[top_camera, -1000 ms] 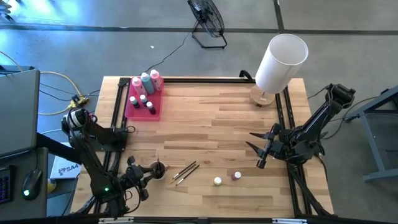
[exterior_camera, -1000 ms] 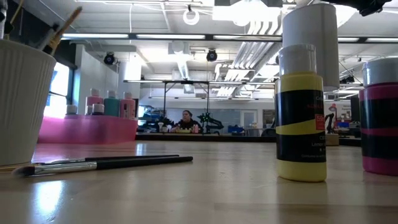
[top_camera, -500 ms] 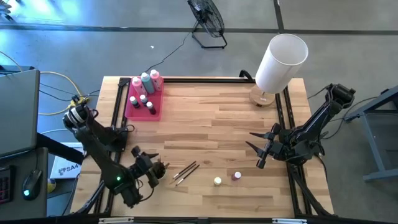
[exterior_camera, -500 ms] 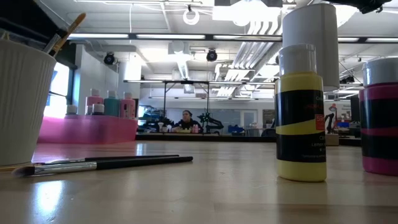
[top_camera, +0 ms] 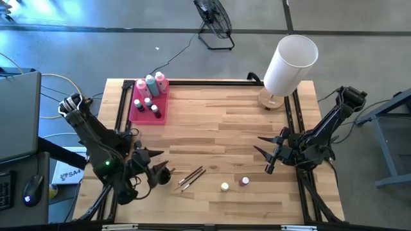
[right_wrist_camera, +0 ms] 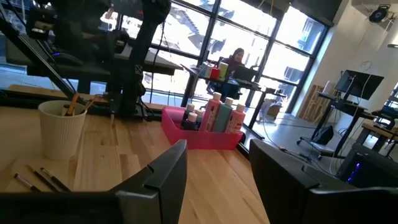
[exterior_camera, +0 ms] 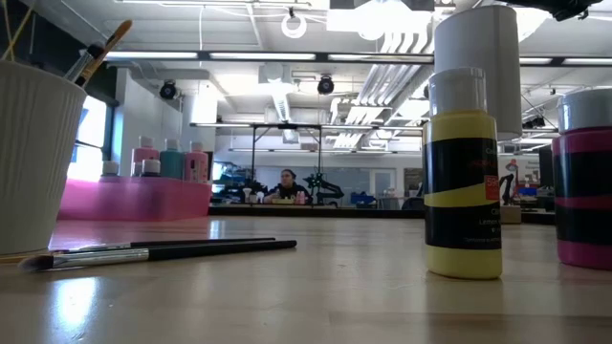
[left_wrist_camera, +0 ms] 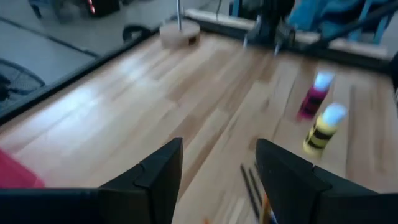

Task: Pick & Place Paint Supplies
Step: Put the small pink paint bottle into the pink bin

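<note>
Low view puts your nearest things first: a yellow paint bottle (exterior_camera: 463, 172) and a magenta one (exterior_camera: 584, 177) standing on the counter (exterior_camera: 316, 287), three brushes (exterior_camera: 158, 251) lying beside a white ribbed cup (exterior_camera: 33, 158) holding more brushes. Your left hand (top_camera: 156, 168) hovers by that cup, fingers apart, holding nothing. Your right hand (top_camera: 269, 154) waits mid-counter, fingers apart. Farther back, squeeze bottles (top_camera: 150, 85) stand in the pink tray (top_camera: 137, 115).

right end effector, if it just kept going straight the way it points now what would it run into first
Probably nothing close: the right end effector, open, points left across bare wooden table. Its wrist view shows the pink rectangular tray of squeeze bottles roughly ahead, so likely that, though depth is unclear.
</note>
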Controlling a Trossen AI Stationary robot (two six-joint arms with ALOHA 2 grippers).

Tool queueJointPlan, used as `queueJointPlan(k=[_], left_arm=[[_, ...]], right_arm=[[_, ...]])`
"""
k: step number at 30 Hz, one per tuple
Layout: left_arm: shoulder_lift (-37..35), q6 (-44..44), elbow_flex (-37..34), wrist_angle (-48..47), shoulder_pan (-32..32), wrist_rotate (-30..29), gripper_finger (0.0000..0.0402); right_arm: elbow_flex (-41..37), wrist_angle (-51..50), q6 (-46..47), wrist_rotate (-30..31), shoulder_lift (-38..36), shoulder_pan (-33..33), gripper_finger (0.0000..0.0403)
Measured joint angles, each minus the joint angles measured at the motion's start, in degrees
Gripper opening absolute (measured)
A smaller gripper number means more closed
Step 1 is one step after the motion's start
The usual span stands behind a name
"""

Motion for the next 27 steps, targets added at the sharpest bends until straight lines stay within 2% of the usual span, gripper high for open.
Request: queueJointPlan(k=[10, 15, 18, 27], left_arm=[[-0.83, 0.38, 0.0, 4.09, 0.17, -8.07, 0.02], [-0.64, 3.8, 0.0, 7.75, 2.82, -8.89, 0.02], [0.08, 7.72, 0.0, 11.05, 6.1, -6.65, 0.02], [1.64, 26.06, -0.02, 24.84, 17.09, 7.06, 0.02]], right_arm=[[0.0, -0.07, 0.04, -0.04, 0.0, 0.02, 0.0168], [0.0, -0.09, 0.02, -0.04, 0.0, 0.01, 0.0168], [0.0, -0.34, 0.02, -0.04, 0.0, 0.0, 0.0168], [0.0, -0.44, 0.0, -0.03, 0.0, 0.0, 0.0168]])
